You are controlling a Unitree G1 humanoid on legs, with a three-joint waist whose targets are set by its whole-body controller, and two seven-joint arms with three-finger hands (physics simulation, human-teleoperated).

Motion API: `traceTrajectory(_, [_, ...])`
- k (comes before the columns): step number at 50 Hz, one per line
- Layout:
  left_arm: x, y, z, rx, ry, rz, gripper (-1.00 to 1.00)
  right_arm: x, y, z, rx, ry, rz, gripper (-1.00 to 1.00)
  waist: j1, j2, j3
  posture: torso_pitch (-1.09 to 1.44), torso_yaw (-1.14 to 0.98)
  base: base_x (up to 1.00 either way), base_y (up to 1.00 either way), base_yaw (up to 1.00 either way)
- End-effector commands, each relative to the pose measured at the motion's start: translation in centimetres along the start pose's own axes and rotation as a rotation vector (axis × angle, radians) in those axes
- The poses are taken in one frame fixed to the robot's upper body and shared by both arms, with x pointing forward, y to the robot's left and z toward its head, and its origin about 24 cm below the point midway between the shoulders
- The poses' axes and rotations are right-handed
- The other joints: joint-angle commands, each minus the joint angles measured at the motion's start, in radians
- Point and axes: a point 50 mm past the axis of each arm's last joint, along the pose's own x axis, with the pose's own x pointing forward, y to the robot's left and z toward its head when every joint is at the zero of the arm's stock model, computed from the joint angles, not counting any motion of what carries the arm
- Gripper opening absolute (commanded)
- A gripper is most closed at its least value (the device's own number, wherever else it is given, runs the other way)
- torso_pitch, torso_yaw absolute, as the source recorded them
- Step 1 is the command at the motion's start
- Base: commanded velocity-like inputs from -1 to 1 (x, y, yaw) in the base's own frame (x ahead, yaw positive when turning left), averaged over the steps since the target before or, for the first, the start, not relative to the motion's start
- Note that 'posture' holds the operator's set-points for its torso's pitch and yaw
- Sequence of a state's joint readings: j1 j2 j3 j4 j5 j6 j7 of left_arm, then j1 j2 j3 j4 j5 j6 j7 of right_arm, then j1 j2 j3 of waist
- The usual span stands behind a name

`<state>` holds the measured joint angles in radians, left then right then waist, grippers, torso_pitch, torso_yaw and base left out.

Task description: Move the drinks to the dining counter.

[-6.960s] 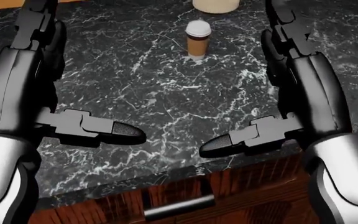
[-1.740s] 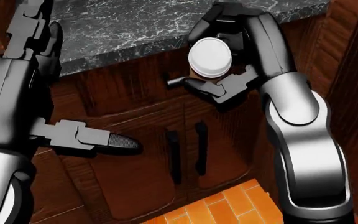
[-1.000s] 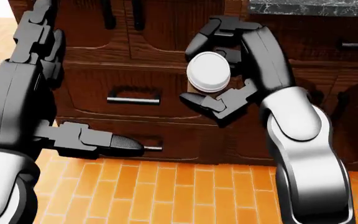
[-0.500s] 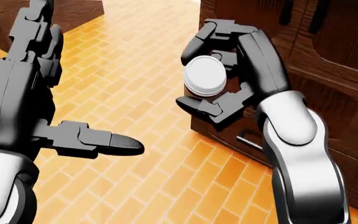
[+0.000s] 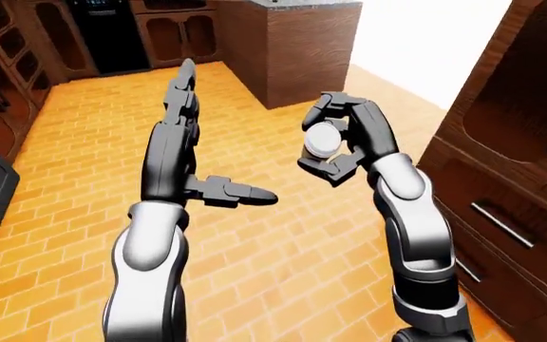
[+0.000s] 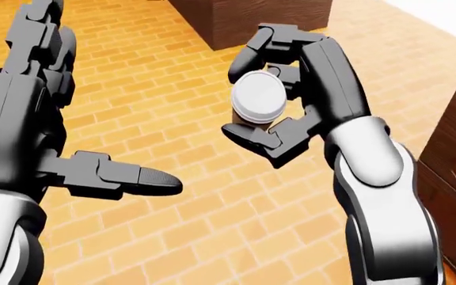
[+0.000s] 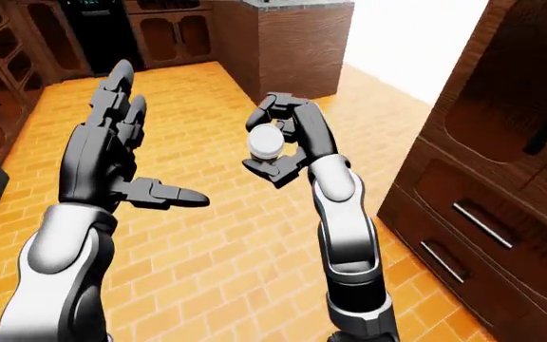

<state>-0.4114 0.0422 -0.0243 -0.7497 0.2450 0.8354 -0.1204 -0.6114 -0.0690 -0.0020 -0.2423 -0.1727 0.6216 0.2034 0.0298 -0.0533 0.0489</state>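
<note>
Coffee cup [image 6: 259, 101] held up in right hand [image 6: 291, 95], fingers [image 6: 264, 138] and thumb wrapped round its sides, well above orange brick floor [image 6: 172, 154]. Seen almost straight down in head view: flat white lid like a disc, only a sliver of brown wall beneath it. Long axis roughly vertical, lid uppermost, tipped a little toward head cameras, bottom hidden inside grip. Cup sitting right of centre in head view, close to lens.

Left of cup, left hand [image 6: 38, 101] raised and spread, palm turned toward cup, fingers stretched upward, thumb [image 6: 125, 177] jutting sideways below cup's level, nothing in it and not touching cup.

Head view limited to both hands, cup, floor, a dark wood corner above cup and a strip of cabinet at right edge. Eye views wider: both forearms in grey and black, cup smaller and framed by right-hand fingers, lid white and round.

Right of cup in left-eye view, dark wood cabinets [image 5: 511, 178] with two drawers and metal bar handles [image 5: 502, 224]. Beyond cup, wooden island block [image 5: 292, 43] with grey stone top, standing on brick floor. Farther left of island, row of dark cabinets with arched door panels [image 5: 169, 32] along far wall, plus black appliance [image 5: 103, 32] between them. Pale, plain area to right of island.
</note>
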Motion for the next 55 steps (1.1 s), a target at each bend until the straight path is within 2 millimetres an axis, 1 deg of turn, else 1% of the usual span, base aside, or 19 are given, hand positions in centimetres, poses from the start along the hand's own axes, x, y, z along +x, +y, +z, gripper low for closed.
traceTrajectory(1, [0.0, -0.1, 1.0, 0.001, -0.067, -0.001, 1.00, -0.1, -0.5, 1.6, -0.011, -0.081, -0.024, -1.00, -0.029, -0.020, -0.020, 0.00, 0.00, 0.42, 1.00, 0.00])
traceTrajectory(2, [0.0, 0.0, 1.0, 0.000, -0.066, -0.001, 1.00, -0.1, -0.4, 1.6, -0.011, -0.080, -0.021, -1.00, -0.054, -0.089, 0.001, 0.00, 0.00, 0.45, 1.00, 0.00])
traceTrajectory(3, [-0.1, 0.0, 1.0, 0.000, -0.066, 0.000, 1.00, -0.1, -0.3, 1.5, -0.008, -0.080, -0.015, -1.00, -0.037, -0.075, 0.040, 0.00, 0.00, 0.54, 0.95, 0.00])
traceTrajectory(6, [-0.1, 0.1, 0.9, -0.001, -0.066, 0.001, 1.00, -0.1, -0.2, 1.6, -0.008, -0.081, -0.010, -1.00, -0.027, -0.039, -0.003, 0.00, 0.00, 0.68, 0.81, 0.00])
traceTrajectory(17, [-0.1, 0.0, 1.1, -0.002, -0.068, -0.005, 1.00, -0.1, -0.5, 1.7, -0.003, -0.087, -0.016, -1.00, -0.089, 0.075, -0.037, 0.00, 0.00, 0.86, 0.56, 0.00])
traceTrajectory(20, [0.0, -0.1, 1.1, 0.000, -0.068, -0.008, 1.00, -0.1, -0.7, 1.6, 0.004, -0.089, -0.023, -1.00, -0.084, 0.175, -0.040, 0.00, 0.00, 0.98, 0.21, 0.00])
traceTrajectory(21, [0.0, -0.1, 1.1, 0.001, -0.068, -0.008, 1.00, -0.1, -0.7, 1.6, 0.005, -0.089, -0.023, -1.00, -0.085, 0.144, -0.002, 0.00, 0.00, 1.00, 0.00, 0.00])
traceTrajectory(24, [-0.1, -0.1, 1.2, 0.003, -0.070, -0.009, 1.00, -0.3, -0.8, 1.6, 0.005, -0.088, -0.026, -1.00, -0.080, 0.146, -0.033, 0.00, 0.00, 1.00, 0.00, 0.00])
traceTrajectory(28, [-0.1, -0.2, 1.2, 0.002, -0.070, -0.007, 1.00, -0.3, -0.7, 1.8, 0.001, -0.092, -0.024, -1.00, -0.074, 0.131, -0.013, 0.00, 0.00, 1.00, 0.00, 0.00])
traceTrajectory(32, [-0.1, -0.1, 1.1, 0.002, -0.069, -0.006, 1.00, -0.3, -0.7, 1.6, 0.002, -0.093, -0.024, -1.00, -0.068, 0.121, -0.038, 0.00, 0.00, 1.00, 0.00, 0.00])
traceTrajectory(35, [-0.1, -0.1, 1.0, 0.002, -0.068, -0.005, 1.00, -0.3, -0.6, 1.5, 0.002, -0.093, -0.023, -1.00, -0.096, 0.051, -0.046, 0.00, 0.00, 1.00, 0.00, 0.00])
traceTrajectory(38, [-0.1, -0.1, 1.0, 0.003, -0.068, -0.004, 1.00, -0.4, -0.7, 1.5, 0.010, -0.093, -0.026, -1.00, -0.096, 0.059, 0.008, 0.00, 0.00, 1.00, 0.00, 0.00])
traceTrajectory(40, [-0.1, -0.1, 1.0, 0.003, -0.067, -0.005, 1.00, -0.4, -0.8, 1.5, 0.014, -0.094, -0.029, -1.00, -0.091, 0.028, -0.041, 0.00, 0.00, 1.00, 0.00, 0.00])
traceTrajectory(43, [-0.1, -0.1, 1.0, 0.003, -0.068, -0.005, 1.00, -0.5, -0.9, 1.6, 0.016, -0.097, -0.034, -1.00, -0.071, -0.003, -0.026, 0.00, 0.00, 1.00, -0.01, 0.00])
traceTrajectory(47, [0.0, -0.1, 1.0, 0.004, -0.068, -0.004, 1.00, -0.5, -1.3, 1.8, 0.016, -0.103, -0.046, -1.00, -0.064, 0.011, -0.049, 0.00, 0.00, 0.93, -0.04, 0.00])
traceTrajectory(49, [-0.1, -0.2, 1.1, 0.006, -0.070, -0.006, 1.00, -0.6, -1.4, 1.9, 0.015, -0.104, -0.050, -1.00, -0.047, 0.092, -0.051, 0.00, 0.00, 0.89, -0.05, 0.00])
traceTrajectory(50, [0.0, -0.2, 1.1, 0.006, -0.070, -0.006, 1.00, -0.7, -1.4, 1.9, 0.013, -0.104, -0.053, -1.00, -0.046, 0.106, -0.048, 0.00, 0.00, 0.88, -0.09, 0.00])
traceTrajectory(51, [0.0, -0.2, 1.1, 0.006, -0.070, -0.005, 1.00, -0.7, -1.4, 1.9, 0.013, -0.104, -0.054, -1.00, -0.043, 0.086, -0.004, 0.00, 0.00, 0.88, -0.16, 0.00])
traceTrajectory(55, [0.0, -0.2, 1.3, 0.008, -0.072, -0.006, 1.00, -0.8, -1.6, 2.1, 0.024, -0.106, -0.057, -1.00, -0.037, 0.116, -0.032, 0.00, 0.00, 0.88, -0.45, 0.00])
